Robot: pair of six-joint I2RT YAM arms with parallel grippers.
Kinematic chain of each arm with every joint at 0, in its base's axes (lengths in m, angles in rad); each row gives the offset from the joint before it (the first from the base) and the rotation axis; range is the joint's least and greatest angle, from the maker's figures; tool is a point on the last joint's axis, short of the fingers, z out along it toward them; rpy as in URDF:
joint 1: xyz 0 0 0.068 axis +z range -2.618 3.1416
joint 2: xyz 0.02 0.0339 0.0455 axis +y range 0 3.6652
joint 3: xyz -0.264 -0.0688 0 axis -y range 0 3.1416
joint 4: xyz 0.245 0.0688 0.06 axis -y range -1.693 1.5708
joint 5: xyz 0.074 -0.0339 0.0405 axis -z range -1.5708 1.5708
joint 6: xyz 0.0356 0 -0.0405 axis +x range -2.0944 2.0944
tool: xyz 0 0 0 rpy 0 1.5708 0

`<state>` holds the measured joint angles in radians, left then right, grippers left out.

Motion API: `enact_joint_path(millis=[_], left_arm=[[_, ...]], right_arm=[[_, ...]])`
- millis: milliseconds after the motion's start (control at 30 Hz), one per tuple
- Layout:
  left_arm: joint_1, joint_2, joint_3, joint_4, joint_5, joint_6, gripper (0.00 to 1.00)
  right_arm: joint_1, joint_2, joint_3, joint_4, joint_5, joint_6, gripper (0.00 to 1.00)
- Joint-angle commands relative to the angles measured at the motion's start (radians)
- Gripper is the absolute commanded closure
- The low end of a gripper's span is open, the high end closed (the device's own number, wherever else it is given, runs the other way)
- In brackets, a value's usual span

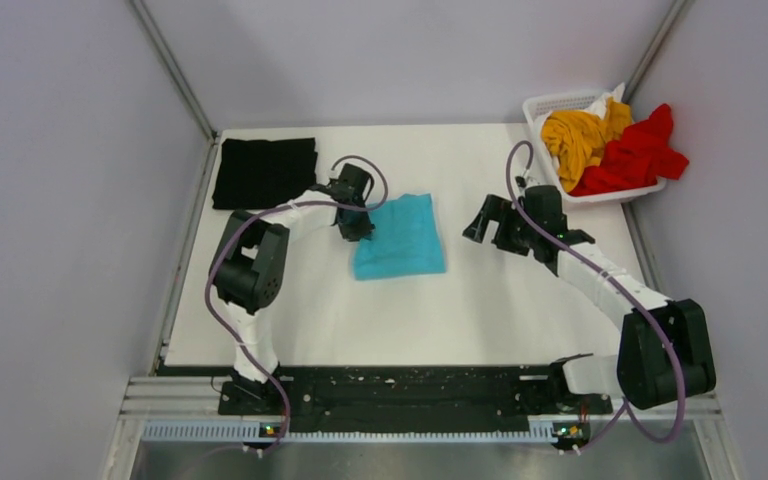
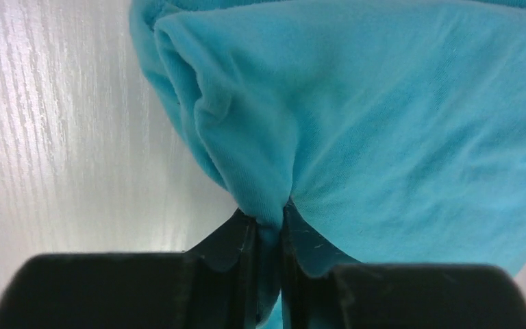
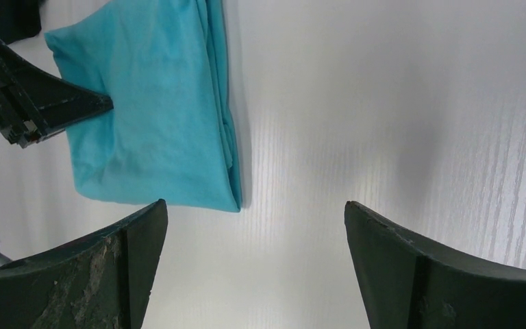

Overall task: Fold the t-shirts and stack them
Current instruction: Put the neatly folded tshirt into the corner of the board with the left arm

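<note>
A folded turquoise t-shirt lies mid-table. My left gripper is shut on its left edge; the left wrist view shows the turquoise cloth pinched between the fingertips. A folded black t-shirt lies flat at the far left. My right gripper is open and empty above bare table, to the right of the turquoise shirt. The mustard yellow t-shirt and red t-shirt lie crumpled in the white basket.
The white lattice basket stands at the far right corner, partly over the table's edge. Grey walls enclose the table on the left, back and right. My left gripper's fingers show in the right wrist view.
</note>
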<state>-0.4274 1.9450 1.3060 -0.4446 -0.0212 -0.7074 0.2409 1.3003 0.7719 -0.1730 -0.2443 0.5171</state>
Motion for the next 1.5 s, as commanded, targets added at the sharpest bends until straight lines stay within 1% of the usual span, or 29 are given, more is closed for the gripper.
enact_joint_path(millis=[0, 33, 167, 267, 400, 567, 733, 800, 967, 1100, 1367, 1467], left_arm=[[-0.033, 0.122, 0.037, -0.143, -0.118, -0.003, 0.97], [-0.034, 0.138, 0.064, -0.157, -0.142, 0.002, 1.0], [-0.034, 0.176, 0.207, -0.236, -0.302, 0.076, 1.0], [-0.032, 0.174, 0.3, -0.246, -0.448, 0.188, 1.0], [-0.014, 0.181, 0.385, -0.172, -0.625, 0.357, 1.0], [0.038, 0.208, 0.484, -0.093, -0.692, 0.552, 1.0], [0.058, 0.183, 0.473, 0.085, -0.794, 0.797, 1.0], [0.076, 0.175, 0.48, 0.133, -0.795, 0.86, 1.0], [0.128, 0.171, 0.535, 0.167, -0.768, 0.948, 1.0], [0.147, 0.155, 0.562, 0.192, -0.751, 1.014, 1.0], [0.152, 0.105, 0.594, 0.198, -0.738, 1.048, 1.0], [0.153, 0.084, 0.617, 0.169, -0.742, 1.05, 1.0]], right_arm=[[-0.016, -0.025, -0.003, 0.021, 0.013, -0.022, 0.01], [-0.018, -0.023, -0.001, 0.023, 0.012, -0.025, 0.01], [-0.029, -0.01, 0.006, 0.026, 0.007, -0.042, 0.01], [-0.034, -0.001, 0.009, 0.029, 0.005, -0.053, 0.01], [-0.04, 0.01, 0.013, 0.045, 0.006, -0.063, 0.01], [-0.043, 0.027, 0.046, 0.047, 0.018, -0.085, 0.01], [-0.046, 0.049, 0.073, 0.048, 0.024, -0.098, 0.01], [-0.047, 0.055, 0.079, 0.048, 0.023, -0.099, 0.01], [-0.052, 0.062, 0.085, 0.047, 0.028, -0.103, 0.01], [-0.059, 0.068, 0.09, 0.044, 0.028, -0.105, 0.01], [-0.073, 0.068, 0.092, 0.037, 0.03, -0.114, 0.01], [-0.084, 0.077, 0.104, 0.019, 0.037, -0.119, 0.01]])
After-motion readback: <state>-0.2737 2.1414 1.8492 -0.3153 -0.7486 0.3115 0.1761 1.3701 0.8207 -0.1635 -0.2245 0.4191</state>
